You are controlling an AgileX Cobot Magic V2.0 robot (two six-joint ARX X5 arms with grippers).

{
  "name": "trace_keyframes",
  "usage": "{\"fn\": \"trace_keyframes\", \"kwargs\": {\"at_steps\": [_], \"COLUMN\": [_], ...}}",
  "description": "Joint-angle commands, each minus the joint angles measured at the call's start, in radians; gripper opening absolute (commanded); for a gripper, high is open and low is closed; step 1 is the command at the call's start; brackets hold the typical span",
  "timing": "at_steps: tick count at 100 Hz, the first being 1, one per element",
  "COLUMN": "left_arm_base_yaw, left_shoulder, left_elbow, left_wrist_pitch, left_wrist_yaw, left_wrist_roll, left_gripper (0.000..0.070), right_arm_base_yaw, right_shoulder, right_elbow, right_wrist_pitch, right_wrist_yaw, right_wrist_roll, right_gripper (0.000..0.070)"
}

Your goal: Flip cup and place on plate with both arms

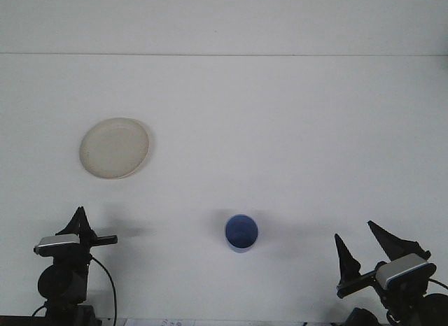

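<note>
The table (280,116) looked matt white and smooth, with no grain or weave showing. The plate (114,147) at left of centre looked like dull cream plastic, slightly mottled and without shine. The cup (241,232) near the bottom centre looked like smooth blue plastic with a soft sheen at its rim. The left gripper (78,224) and right gripper (365,243) in the bottom corners were matt black, seemingly plastic, each carrying a pale grey, smooth-cased block.
</note>
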Motion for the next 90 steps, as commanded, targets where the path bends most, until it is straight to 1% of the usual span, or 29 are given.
{"fn": "trace_keyframes", "kwargs": {"at_steps": [1,48,52,56,63,67,70,79,87,90], "left_arm_base_yaw": [0.001,0.001,0.001,0.001,0.001,0.001,0.001,0.001,0.001,0.001], "left_shoulder": [-0.001,-0.001,-0.001,-0.001,-0.001,-0.001,-0.001,-0.001,-0.001,-0.001], "left_elbow": [-0.019,-0.019,-0.019,-0.019,-0.019,-0.019,-0.019,-0.019,-0.019,-0.017], "left_wrist_pitch": [0.010,0.013,0.014,0.013,0.006,0.005,0.006,0.016,0.044,0.062], "left_wrist_yaw": [-0.005,-0.005,-0.005,-0.005,-0.005,-0.005,-0.005,-0.005,0.008,0.026], "left_wrist_roll": [0.005,0.005,-0.007,-0.048,-0.167,-0.217,-0.251,-0.321,-0.436,-0.466], "left_gripper": [0.0016,0.0016,0.0016,0.0016,0.0016,0.0016,0.0016,0.0016,0.0016,0.0015], "right_arm_base_yaw": [0.009,0.009,0.009,0.009,0.009,0.009,0.009,0.009,0.009,0.009], "right_shoulder": [0.004,0.004,0.004,0.004,0.004,0.004,0.004,0.004,0.004,0.004], "right_elbow": [0.010,0.010,0.010,0.010,0.010,0.010,0.010,0.010,0.010,0.010], "right_wrist_pitch": [0.008,0.009,0.009,0.008,0.005,0.002,-0.001,-0.007,-0.006,-0.006], "right_wrist_yaw": [-0.003,-0.003,-0.003,-0.003,-0.003,-0.003,-0.003,-0.003,-0.003,-0.003], "right_wrist_roll": [0.001,0.000,0.000,0.000,0.000,0.000,0.000,0.001,0.000,0.001], "right_gripper": [0.0514,0.0514,0.0514,0.0514,0.0514,0.0514,0.0514,0.0514,0.0514,0.0514]}}
